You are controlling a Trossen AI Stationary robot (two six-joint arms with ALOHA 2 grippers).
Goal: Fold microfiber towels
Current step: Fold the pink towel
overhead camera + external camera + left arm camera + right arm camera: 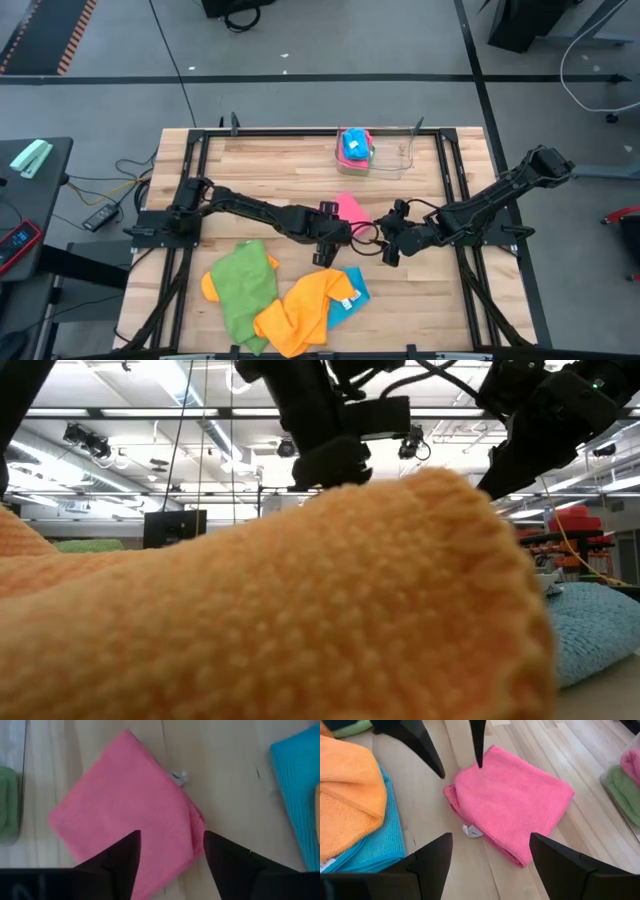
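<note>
**Pink towel folded at table centre, both grippers open over it**

High view: the whole table is shown, with the left gripper and right gripper meeting near the middle, just beside the pink towel. Green towel, orange towel and blue towel are seen heaped together at the near edge. A clear tray sits at the far edge, holding a stack of folded towels; blue and pink are made out on top.

Wrist views give what the high view cannot: the pink towel is shown as a neat folded square lying flat on the wood, with a small white tag poking out at one edge; no writing can be read on it. In the left wrist view the fingers stand apart above the towel, nothing gripped. In the right wrist view the right gripper's fingers are also spread wide, empty, with the left gripper's fingertips seen at the towel's far side. Tray contents appear green and pink from here.

Low view is mostly blocked by the orange towel; a bit of blue towel is shown beside it, arms above.
</note>
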